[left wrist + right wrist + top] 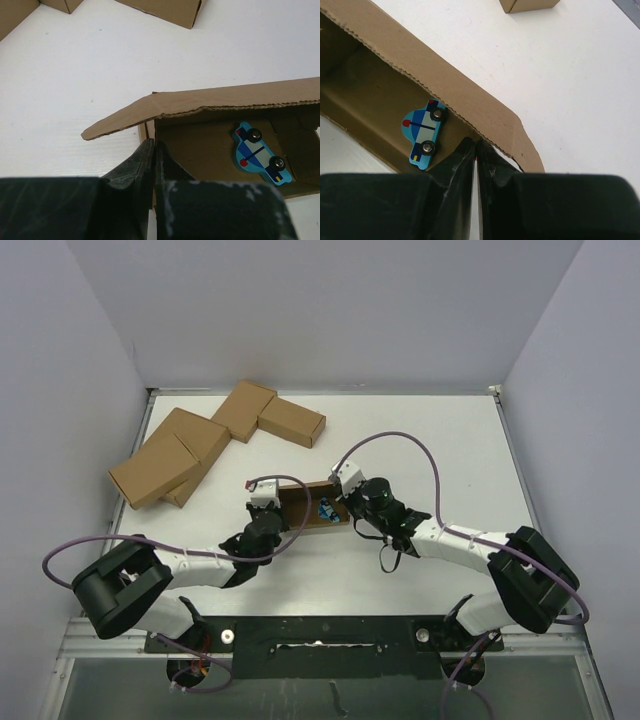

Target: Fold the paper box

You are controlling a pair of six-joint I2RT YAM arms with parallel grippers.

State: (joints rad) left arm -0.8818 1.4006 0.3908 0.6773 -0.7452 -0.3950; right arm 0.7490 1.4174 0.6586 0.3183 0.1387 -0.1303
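The paper box (303,502) is a small open brown carton in the middle of the table, its long lid flap standing up along the far side. A blue toy car (327,509) lies inside it. My left gripper (268,514) is shut on the box's left end wall; in the left wrist view the gripper (154,145) pinches that wall of the box (210,100), with the car (260,153) to the right. My right gripper (345,502) is shut at the box's right end; in the right wrist view it (476,143) closes on the edge of the box (445,75) beside the car (424,133).
Several closed brown cartons (215,435) lie in a cluster at the back left of the table; parts of them show in the left wrist view (165,10) and the right wrist view (525,4). White walls enclose the table on three sides.
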